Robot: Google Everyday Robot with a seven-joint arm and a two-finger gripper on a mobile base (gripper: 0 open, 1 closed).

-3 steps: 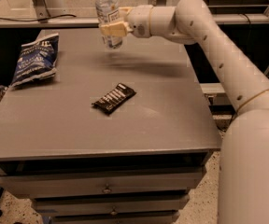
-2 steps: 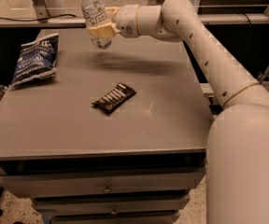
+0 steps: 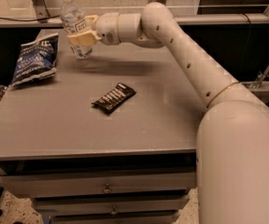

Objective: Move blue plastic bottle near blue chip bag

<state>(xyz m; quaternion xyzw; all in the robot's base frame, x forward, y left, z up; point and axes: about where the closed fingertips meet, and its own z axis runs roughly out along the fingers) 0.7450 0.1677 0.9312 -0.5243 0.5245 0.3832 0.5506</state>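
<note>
The blue plastic bottle [image 3: 74, 20] is clear with a white cap and stands upright in the air, just above the far left part of the grey table [image 3: 139, 125]. My gripper [image 3: 82, 33] is shut on the bottle's middle, its cream fingers wrapped around it. The blue chip bag [image 3: 34, 59] is crinkled dark-blue foil with white lettering and lies at the table's left edge, a short way left of and below the bottle. My arm reaches in from the right across the table's back.
A small black bar wrapper [image 3: 114, 98] with white stripes lies near the table's middle. Drawers [image 3: 106, 188] run under the table's front edge. A dark counter and metal rails stand behind the table.
My gripper has carried the bottle leftward along the table's back, from the middle toward the chip bag. The bag and the black wrapper have not moved.
</note>
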